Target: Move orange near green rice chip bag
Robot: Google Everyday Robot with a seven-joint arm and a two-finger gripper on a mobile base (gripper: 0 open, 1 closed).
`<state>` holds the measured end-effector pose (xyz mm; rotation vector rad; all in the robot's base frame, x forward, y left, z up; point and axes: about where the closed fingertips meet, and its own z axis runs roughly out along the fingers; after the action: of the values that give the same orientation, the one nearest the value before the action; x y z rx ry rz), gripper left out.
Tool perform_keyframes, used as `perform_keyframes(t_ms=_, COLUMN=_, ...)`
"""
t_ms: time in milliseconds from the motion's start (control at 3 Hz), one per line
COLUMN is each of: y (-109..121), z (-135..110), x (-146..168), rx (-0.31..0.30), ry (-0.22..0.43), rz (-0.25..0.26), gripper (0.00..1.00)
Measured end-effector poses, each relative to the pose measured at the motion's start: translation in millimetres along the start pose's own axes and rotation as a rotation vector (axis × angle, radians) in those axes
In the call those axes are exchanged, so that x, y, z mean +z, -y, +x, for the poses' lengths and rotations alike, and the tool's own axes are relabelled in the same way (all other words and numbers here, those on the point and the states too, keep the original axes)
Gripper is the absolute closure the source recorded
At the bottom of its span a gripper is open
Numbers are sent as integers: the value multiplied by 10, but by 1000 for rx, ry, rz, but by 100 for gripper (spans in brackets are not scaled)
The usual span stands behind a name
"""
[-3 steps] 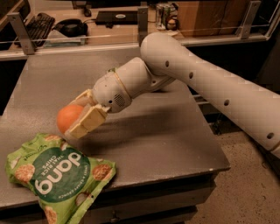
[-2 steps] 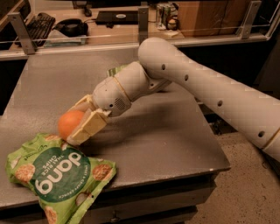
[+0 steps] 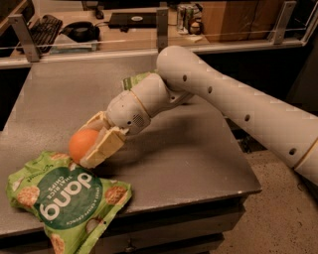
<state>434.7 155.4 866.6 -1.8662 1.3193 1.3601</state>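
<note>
1. The robot's two-finger gripper, with flat cream-coloured fingers, sits left of the frame's centre. It points down and to the left, low over the table.
2. It is opening around the orange, a round, smooth orange fruit. One finger runs along the fruit's right and lower side, the other shows above and behind it, and the fruit's left half bulges out between them.
3. Whether the orange rests on the table or hangs just above it, I cannot tell.
4. Just below the orange, in the lower left of the frame, lies the green rice chip bag. It is a large, crumpled, light-green snack bag with pictured round brown chips and a dark green circle reading "dang" in white, upside down in this view.
5. The tip of the lower finger reaches the bag's upper edge, and the orange is just beside that edge.
6. A rounded white wrist joins the gripper to a thick white arm dotted with small dark holes, which slopes away to the right edge of the frame.
7. All of this is over a flat grey table filling the middle of the frame; the bag's lower end hangs over the table's front edge.
8. Behind the arm, above centre, a corner of a second green packet peeks out.
9. Along the top runs a rail with metal posts. Beyond it are a dark keyboard in the upper left and some cans at top centre.
10. A speckled floor shows in the lower right.
</note>
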Motion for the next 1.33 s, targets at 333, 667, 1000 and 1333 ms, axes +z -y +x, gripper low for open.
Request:
perform_keyframes(t_ms=333, y=-24, z=24, x=21, rx=-2, ry=3, rz=-15, gripper=12)
perform_keyframes(t_ms=667, y=-44, z=38, x=39, rx=-3, ry=7, rz=-25, gripper=0)
perform_keyframes(t_ms=1000, y=-47, z=35, x=39, rx=-5, ry=7, rz=-25, gripper=0)
perform_keyframes(t_ms=1333, y=-154, z=-165, x=-303, rx=-62, ry=13, rz=64, gripper=0)
